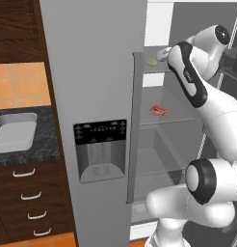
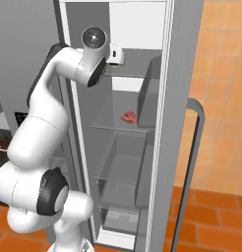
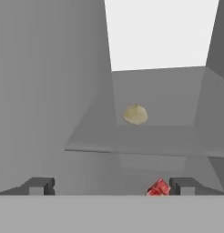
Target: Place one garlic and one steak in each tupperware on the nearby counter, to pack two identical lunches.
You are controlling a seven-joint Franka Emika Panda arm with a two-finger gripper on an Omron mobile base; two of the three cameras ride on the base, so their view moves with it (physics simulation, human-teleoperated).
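garlic (image 3: 135, 114): one, small pale yellowish bulb, on upper fridge shelf (image 3: 145, 141)
steak (image 1: 159, 110): one, red slab, shelf below, 6 o'clock of garlic
fingers (image 3: 111, 186): spread wide, released, grasping nothing

Kitchen: open fridge (image 1: 98, 96), tupperware (image 1: 14, 131), stone counter (image 1: 43, 140), wooden drawers (image 1: 31, 202).

one garlic (image 1: 151, 61) on upper fridge shelf. one steak (image 1: 159, 110) on shelf below. one pale tupperware (image 1: 16, 131) on counter (image 1: 43, 140), left of fridge. four curved drawer handles (image 1: 24, 172) under counter. one dispenser panel (image 1: 100, 150) on fridge door. one hand (image 3: 111, 186), two fingertips (image 3: 41, 185) wide apart.
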